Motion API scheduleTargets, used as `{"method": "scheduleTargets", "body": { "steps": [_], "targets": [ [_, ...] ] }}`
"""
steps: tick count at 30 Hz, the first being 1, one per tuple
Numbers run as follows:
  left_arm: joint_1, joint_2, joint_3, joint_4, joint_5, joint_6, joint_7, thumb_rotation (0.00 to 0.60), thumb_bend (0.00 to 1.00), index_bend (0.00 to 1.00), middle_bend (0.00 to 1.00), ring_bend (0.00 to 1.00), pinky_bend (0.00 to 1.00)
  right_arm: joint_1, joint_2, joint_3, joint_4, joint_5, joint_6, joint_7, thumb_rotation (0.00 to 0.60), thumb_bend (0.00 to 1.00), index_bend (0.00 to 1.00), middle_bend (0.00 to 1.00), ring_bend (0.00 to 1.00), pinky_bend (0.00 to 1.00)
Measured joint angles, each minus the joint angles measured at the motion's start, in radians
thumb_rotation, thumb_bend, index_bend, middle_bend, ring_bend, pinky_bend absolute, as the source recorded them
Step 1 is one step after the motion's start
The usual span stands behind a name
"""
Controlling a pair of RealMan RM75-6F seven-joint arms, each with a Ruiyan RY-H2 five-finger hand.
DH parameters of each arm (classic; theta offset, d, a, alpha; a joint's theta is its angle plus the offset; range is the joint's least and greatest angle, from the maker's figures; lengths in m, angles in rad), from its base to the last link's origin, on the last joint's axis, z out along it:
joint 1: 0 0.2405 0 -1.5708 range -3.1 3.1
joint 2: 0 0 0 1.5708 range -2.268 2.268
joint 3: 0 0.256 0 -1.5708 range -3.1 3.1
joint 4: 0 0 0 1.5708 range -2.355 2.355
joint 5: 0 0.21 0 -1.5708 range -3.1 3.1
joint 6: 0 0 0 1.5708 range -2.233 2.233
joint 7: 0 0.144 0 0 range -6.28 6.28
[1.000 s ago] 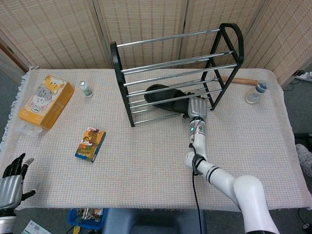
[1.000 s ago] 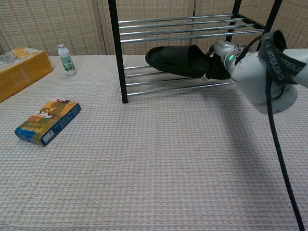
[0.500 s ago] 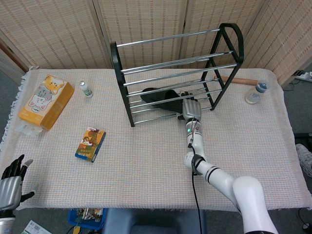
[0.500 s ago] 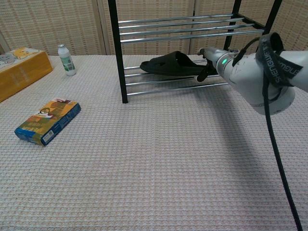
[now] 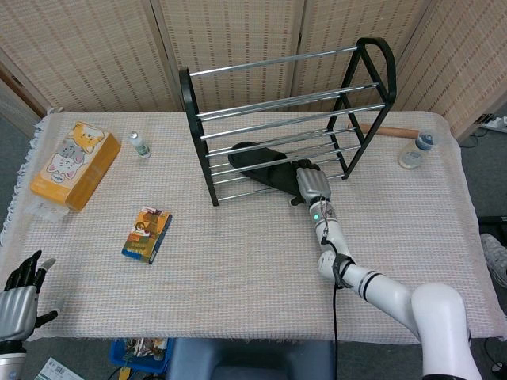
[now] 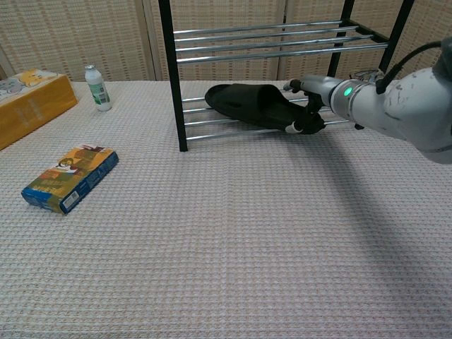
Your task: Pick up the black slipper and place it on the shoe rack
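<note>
Down at the near left corner of the desk (image 5: 238,261), the left hand (image 5: 17,305) is hanging past the edge as it was a second ago, fingers spread and holding nothing. Further in, the snack box (image 6: 70,177) is lying flat where it was, with the small bottle (image 6: 98,88) and the yellow tissue box (image 5: 75,165) sitting beyond it. Over on the right, the right hand (image 6: 305,107) is now reaching in from a lower angle than before, its fingers open at the heel end of the black slipper (image 6: 251,105). That slipper is lying on the bottom rails of the shoe rack (image 5: 285,119), its heel having sunk toward the front rail since the previous frame, toe pointing left.
</note>
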Motion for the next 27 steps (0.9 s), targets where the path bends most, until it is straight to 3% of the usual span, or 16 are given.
{"method": "scheduleTargets", "body": {
  "steps": [13,27],
  "targets": [
    [0.002,0.0,0.003,-0.008,0.004,0.002,0.009,0.6,0.32,0.16,0.0,0.0,0.15,-0.037,0.075,-0.093,-0.096,-0.044,0.064,-0.014,0.6,0.0,0.0,0.06,0.02,0.04],
    [-0.004,0.007,-0.003,-0.024,0.002,-0.001,0.027,0.6,0.32,0.16,0.0,0.0,0.15,-0.055,0.068,-0.142,-0.052,-0.052,0.023,0.023,0.6,0.0,0.0,0.08,0.04,0.04]
  ]
}}
